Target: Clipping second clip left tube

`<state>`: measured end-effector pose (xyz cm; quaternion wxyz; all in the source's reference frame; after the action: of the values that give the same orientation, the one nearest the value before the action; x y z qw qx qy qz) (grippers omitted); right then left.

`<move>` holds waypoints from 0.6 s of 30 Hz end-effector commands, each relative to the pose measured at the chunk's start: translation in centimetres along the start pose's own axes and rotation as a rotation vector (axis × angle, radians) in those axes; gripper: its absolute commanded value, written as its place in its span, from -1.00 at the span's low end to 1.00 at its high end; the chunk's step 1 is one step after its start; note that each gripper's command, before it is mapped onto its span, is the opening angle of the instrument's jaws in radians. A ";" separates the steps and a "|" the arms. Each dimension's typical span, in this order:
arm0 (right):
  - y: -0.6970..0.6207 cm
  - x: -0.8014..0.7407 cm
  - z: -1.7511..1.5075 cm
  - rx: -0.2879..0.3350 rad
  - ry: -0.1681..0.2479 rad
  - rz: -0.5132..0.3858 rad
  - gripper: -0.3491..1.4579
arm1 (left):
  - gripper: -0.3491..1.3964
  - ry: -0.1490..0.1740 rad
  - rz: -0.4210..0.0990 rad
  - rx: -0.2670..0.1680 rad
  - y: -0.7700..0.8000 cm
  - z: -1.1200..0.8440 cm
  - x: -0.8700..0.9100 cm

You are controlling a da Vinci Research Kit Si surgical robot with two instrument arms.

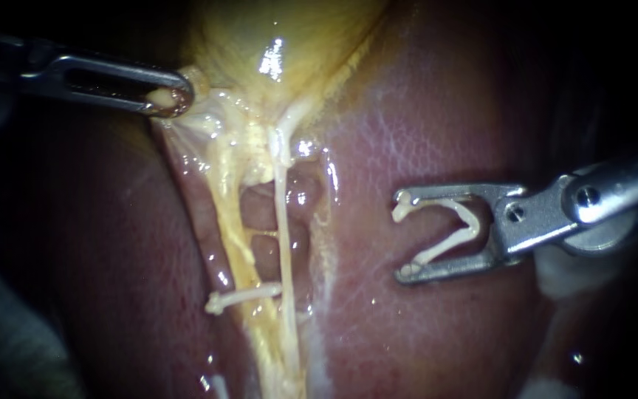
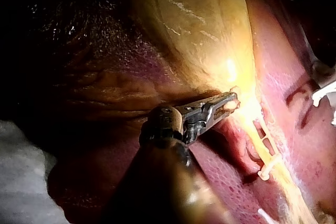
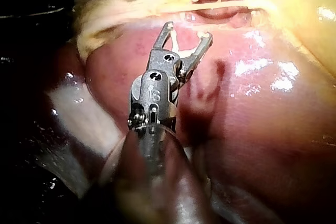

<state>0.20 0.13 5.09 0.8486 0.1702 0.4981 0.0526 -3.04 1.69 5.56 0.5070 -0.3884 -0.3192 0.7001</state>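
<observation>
Close endoscope view of a glistening pink liver (image 1: pixel 422 118) with a yellow gallbladder (image 1: pixel 260 44) at the top. Two tubes run down from the gallbladder, with a dark window between them. The left tube (image 1: pixel 232 222) is yellow and thicker, and the right tube (image 1: pixel 282 222) is a thin white strand. A placed clip (image 1: pixel 249 293) lies across the left tube low down, its end close to the right tube. The left instrument (image 1: pixel 171 98) enters from the upper left. Its jaws are closed on a fold of pale tissue (image 1: pixel 162 94) beside the gallbladder's neck, and they pull it taut. The right instrument (image 1: pixel 404 236) enters from the right and hovers over the liver, well apart from both tubes. Its jaws stand wide apart, and an open clip (image 1: pixel 472 227) sits between them with one leg against each jaw. The main risk is that the thin right tube lies between this instrument and the left tube. A jaw that does not thread the window could close the clip on the wrong tube, or on both. A low approach could scrape a jaw tip into the liver. A bump could knock the open clip loose. The new clip could also land on the placed clip. If the left jaws slip, the tubes would slacken and the window would close.
</observation>
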 end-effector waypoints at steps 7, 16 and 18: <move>-0.04 0.04 0.27 0.029 0.008 -0.011 -0.07 | -1.00 0.002 -0.001 0.002 0.02 0.02 -0.01; -0.10 0.03 0.87 0.084 0.019 0.058 -0.07 | -1.00 0.003 -0.001 0.003 0.03 0.03 -0.02; -0.09 0.03 1.01 0.097 0.018 0.076 -0.07 | -1.00 0.005 -0.001 0.005 0.03 0.03 -0.02</move>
<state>1.14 -0.20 5.52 0.8305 0.2350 0.5004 0.0672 -3.08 1.66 5.55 0.5090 -0.3888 -0.3166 0.6996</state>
